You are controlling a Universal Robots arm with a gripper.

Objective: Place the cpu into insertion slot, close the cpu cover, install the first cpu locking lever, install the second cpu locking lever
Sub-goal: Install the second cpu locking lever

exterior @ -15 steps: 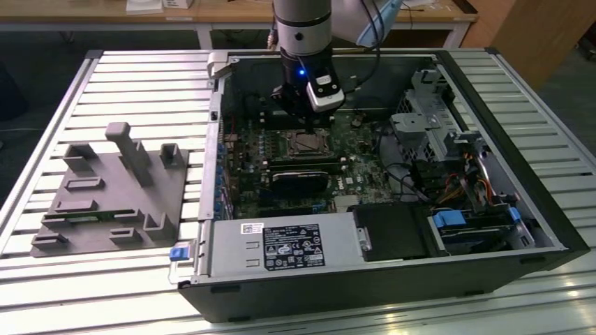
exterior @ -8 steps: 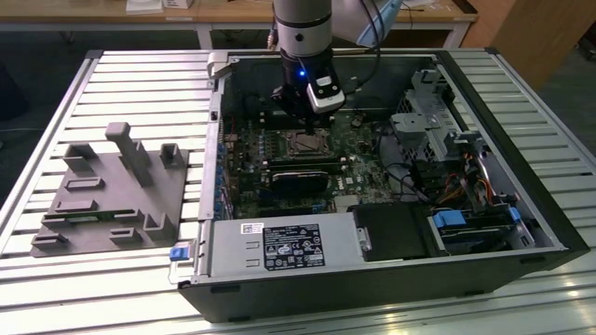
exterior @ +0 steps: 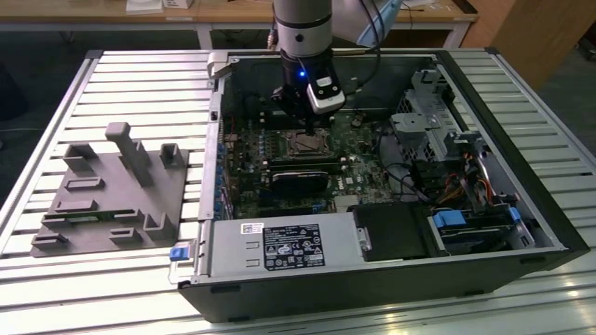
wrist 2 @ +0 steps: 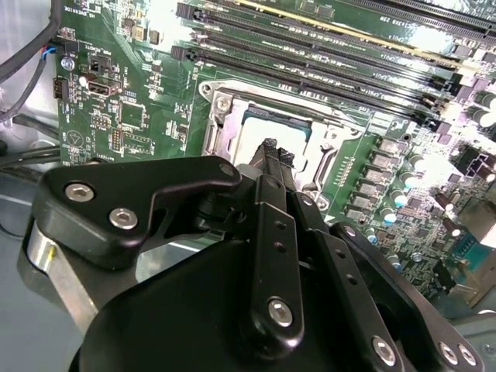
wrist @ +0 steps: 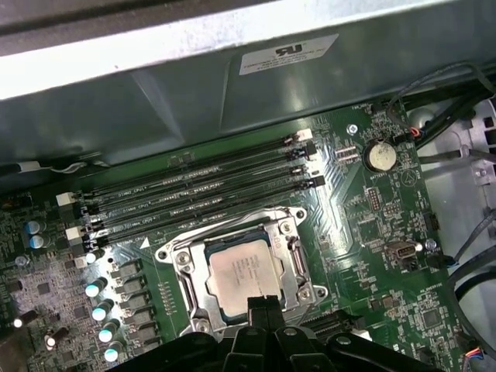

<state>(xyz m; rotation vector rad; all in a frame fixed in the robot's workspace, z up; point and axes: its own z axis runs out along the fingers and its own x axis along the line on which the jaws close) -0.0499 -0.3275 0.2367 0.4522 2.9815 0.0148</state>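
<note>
The cpu (wrist: pixel 242 273), a pale grey square chip, lies flat in the insertion slot (wrist: pixel 174 252), and the slot's silvery frame sits down around its edges. My gripper (wrist: pixel 263 304) is shut, with its dark fingertips together just over the chip's near edge and nothing visible between them. In the second wrist view the gripper (wrist 2: pixel 275 151) points down at the insertion slot (wrist 2: pixel 225 105), hiding much of the cpu (wrist 2: pixel 249 139). In the exterior view the gripper (exterior: pixel 310 128) hangs right above the insertion slot (exterior: pixel 306 144) inside the open computer case.
Long black memory slots (wrist: pixel 201 194) run beside the socket. A black card (exterior: pixel 298 183) and the white-labelled power supply (exterior: pixel 284 248) lie nearer the case front. Drive cages and cables (exterior: pixel 437 139) fill the exterior view's right. A grey fixture (exterior: pixel 112 188) stands on the table at the left.
</note>
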